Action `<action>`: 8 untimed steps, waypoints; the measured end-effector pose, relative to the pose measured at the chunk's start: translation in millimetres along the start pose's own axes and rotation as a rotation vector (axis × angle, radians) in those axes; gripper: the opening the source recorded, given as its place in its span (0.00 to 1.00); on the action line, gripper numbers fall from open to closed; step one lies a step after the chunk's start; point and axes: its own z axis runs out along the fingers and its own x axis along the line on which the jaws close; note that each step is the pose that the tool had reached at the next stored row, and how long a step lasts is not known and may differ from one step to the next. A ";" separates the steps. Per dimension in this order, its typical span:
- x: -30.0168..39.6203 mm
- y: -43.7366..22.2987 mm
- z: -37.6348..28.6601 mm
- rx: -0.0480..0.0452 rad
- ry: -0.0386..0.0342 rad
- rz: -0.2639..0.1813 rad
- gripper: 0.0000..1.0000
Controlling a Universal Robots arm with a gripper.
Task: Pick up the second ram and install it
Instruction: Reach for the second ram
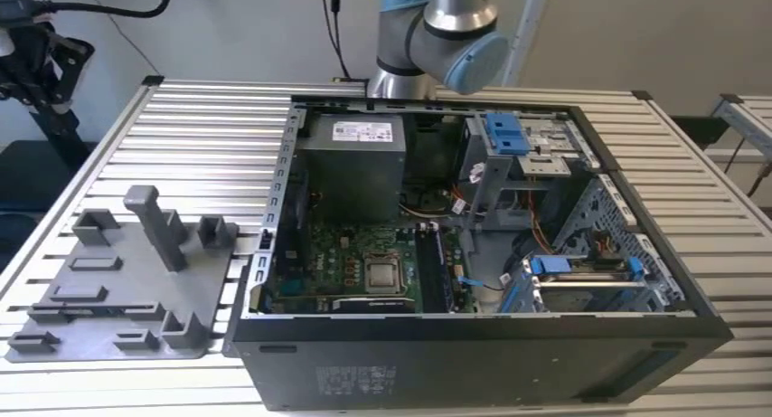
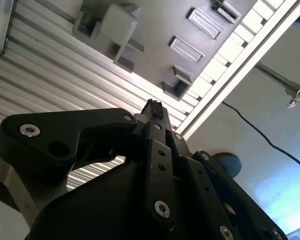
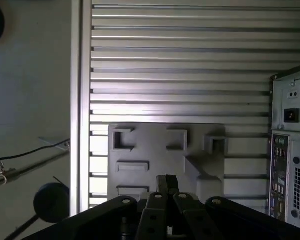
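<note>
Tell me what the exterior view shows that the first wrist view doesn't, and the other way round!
Exterior view's own: the open inside of the computer case, with its green board and blue clips, and the robot arm behind it. First wrist view's own: the gripper, closed, the case's back panel with its sockets, and the grey floor beside the table. Shared: the grey tray, the slatted table, and the case itself.

Exterior view overlooks table [image 1: 205, 137]; both wrist views see tray [image 2: 155, 25] [image 3: 165, 157] past tool [image 2: 152, 106] [image 3: 166, 181].
</note>
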 end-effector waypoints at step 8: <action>-0.1 -34.5 0.4 -0.0025 0.0000 0.000 0.11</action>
